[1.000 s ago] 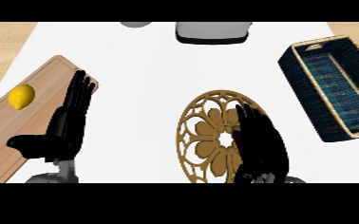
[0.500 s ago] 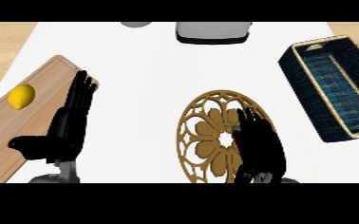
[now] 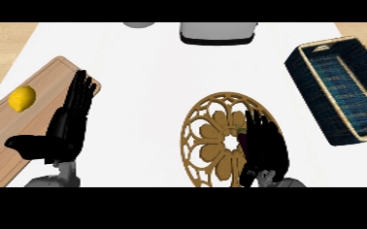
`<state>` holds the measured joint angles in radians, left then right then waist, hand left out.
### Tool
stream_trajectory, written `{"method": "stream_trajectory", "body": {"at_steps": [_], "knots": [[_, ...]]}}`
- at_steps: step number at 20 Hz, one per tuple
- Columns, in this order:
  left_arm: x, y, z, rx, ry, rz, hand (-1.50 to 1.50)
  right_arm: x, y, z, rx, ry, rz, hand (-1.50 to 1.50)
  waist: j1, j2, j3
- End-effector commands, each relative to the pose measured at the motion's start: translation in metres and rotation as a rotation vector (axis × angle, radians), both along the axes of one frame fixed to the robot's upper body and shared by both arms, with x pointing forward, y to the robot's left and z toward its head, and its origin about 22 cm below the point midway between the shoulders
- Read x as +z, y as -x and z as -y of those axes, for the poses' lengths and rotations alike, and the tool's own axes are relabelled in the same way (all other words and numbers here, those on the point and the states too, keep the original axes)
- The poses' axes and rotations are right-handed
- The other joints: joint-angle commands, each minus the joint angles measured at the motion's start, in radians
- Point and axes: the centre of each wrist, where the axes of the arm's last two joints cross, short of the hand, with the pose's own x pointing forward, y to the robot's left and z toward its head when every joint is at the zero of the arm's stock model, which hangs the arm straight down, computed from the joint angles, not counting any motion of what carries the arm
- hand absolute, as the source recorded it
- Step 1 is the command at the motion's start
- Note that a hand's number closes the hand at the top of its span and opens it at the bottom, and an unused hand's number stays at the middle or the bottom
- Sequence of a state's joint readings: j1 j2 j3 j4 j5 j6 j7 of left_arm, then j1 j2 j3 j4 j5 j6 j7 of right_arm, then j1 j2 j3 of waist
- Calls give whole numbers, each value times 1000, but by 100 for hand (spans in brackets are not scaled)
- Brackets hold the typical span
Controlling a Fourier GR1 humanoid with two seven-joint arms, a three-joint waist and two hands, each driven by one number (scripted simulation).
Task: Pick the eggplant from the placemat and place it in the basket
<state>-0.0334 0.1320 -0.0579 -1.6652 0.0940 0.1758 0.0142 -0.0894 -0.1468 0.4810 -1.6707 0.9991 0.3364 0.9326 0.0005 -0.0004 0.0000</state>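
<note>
Counter [image 3: 158,77] is what we see first, big and white, and it fills most of the view. On its right side we see the basket [image 3: 331,93], long and dark blue inside with a tan rim. It sits well apart from the other things.

Next we see the wooden board [image 3: 28,136] on the left, lying at a slant. A yellow lemon [image 3: 22,98] rests on it, near its left edge.

Low and right of the middle we see the placemat [image 3: 219,140]. It is round and golden, with holes cut in it like a flower.

Our left hand [image 3: 68,121] lies over the right edge of the board. Its fingers are straight and close together, and it holds nothing. The lemon is near it, not touching.

Our right hand [image 3: 264,143] lies over the right part of the placemat, fingers pointing up the view. We cannot tell if those fingers are curled round anything.

At the top edge we see a grey box shape [image 3: 217,32] and a small grey round thing [image 3: 138,24].

Last, the eggplant [image 3: 242,138] is on the placemat. We see only a small dark purple bit with a green tip, right by the right hand's fingers. The hand hides the rest.
</note>
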Motion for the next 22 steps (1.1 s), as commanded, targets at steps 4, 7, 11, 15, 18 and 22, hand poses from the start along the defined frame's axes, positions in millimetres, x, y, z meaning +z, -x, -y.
{"method": "stream_trajectory", "body": {"at_steps": [4,7,11,15,18,22], "knots": [[-4,-2,-13,5,5,-6,0,-14,-5,4,25,17,-80,150,0,1,0],[-5,8,4,-3,2,0,0,-15,-7,-11,126,75,-111,150,4,0,0],[-1,5,0,4,4,0,0,-27,18,-9,133,92,-80,150,-1,0,0],[-7,5,-12,-22,-6,13,0,-21,-39,-21,-14,85,-46,150,15,5,0],[3,3,2,-25,-9,38,0,-1,-76,40,-448,26,27,150,34,30,2],[8,0,11,-59,6,49,0,20,-105,68,-723,-28,97,150,57,50,4]]}}
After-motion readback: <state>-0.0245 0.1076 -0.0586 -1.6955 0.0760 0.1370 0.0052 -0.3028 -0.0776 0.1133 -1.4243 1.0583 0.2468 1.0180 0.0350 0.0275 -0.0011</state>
